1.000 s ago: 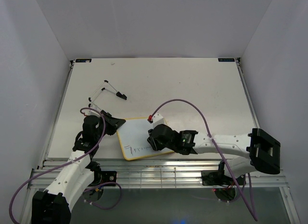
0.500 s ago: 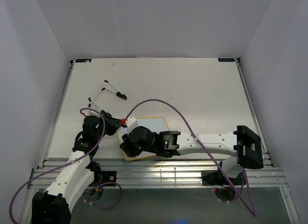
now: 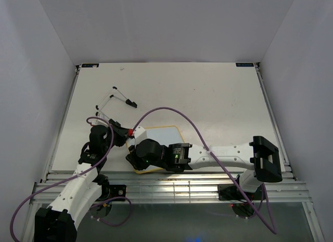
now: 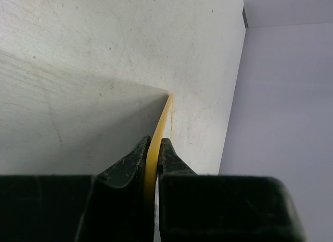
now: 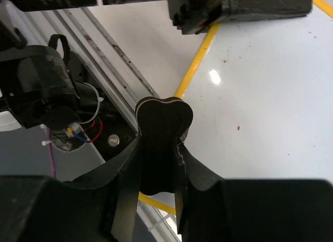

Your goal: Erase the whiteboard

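Observation:
The whiteboard [image 3: 164, 134], white with a thin yellow frame, lies near the table's front edge. My left gripper [image 3: 124, 134] is shut on its left edge; in the left wrist view the yellow frame [image 4: 165, 117] runs out from between the closed fingers of the left gripper [image 4: 154, 148]. My right gripper [image 3: 135, 157] is over the board's near-left corner, shut on a black eraser [image 5: 161, 143] pressed at the board surface [image 5: 260, 96] beside the yellow frame [image 5: 195, 70]. No writing shows on the visible board; the near-left part is hidden under the right arm.
A thin black wire-like item [image 3: 120, 96] lies on the table at the back left. Metal rails [image 3: 171, 185] run along the table's near edge, just past the board's corner. White walls enclose the table on three sides. A purple cable [image 3: 177, 113] arcs over the board.
My right gripper with the eraser has swept left across the board, from its middle to the near-left corner, covering the writing along the near edge. The left gripper has held still.

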Tool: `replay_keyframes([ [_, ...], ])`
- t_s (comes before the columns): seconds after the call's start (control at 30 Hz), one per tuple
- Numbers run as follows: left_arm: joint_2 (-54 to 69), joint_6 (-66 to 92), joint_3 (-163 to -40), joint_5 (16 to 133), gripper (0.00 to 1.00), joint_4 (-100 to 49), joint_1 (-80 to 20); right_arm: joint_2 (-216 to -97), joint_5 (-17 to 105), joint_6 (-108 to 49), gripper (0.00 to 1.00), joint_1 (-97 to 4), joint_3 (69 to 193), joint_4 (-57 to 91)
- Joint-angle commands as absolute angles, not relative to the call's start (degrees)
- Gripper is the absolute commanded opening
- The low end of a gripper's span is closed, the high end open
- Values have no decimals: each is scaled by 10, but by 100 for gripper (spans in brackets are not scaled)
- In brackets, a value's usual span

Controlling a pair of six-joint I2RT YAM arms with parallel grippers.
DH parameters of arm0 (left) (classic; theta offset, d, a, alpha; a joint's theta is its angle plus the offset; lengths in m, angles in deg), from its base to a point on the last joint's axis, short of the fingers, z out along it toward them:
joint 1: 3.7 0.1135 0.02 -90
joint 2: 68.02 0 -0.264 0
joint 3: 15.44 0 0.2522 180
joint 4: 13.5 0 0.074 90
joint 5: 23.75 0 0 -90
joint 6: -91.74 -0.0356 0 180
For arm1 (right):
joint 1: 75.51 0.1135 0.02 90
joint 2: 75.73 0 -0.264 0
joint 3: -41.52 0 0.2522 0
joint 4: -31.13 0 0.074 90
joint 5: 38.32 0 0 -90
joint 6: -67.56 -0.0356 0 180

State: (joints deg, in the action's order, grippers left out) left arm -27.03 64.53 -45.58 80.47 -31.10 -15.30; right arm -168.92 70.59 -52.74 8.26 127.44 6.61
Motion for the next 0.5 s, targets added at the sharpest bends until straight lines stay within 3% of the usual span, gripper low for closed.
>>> replay_keyframes([
  [0.0,-274,620,-470,753,0,-349,-154,-1687,763,-556,33,78,1227,4],
  [0.47,-279,622,-470,750,0,-354,-154,-1577,804,-623,32,9,994,-10],
])
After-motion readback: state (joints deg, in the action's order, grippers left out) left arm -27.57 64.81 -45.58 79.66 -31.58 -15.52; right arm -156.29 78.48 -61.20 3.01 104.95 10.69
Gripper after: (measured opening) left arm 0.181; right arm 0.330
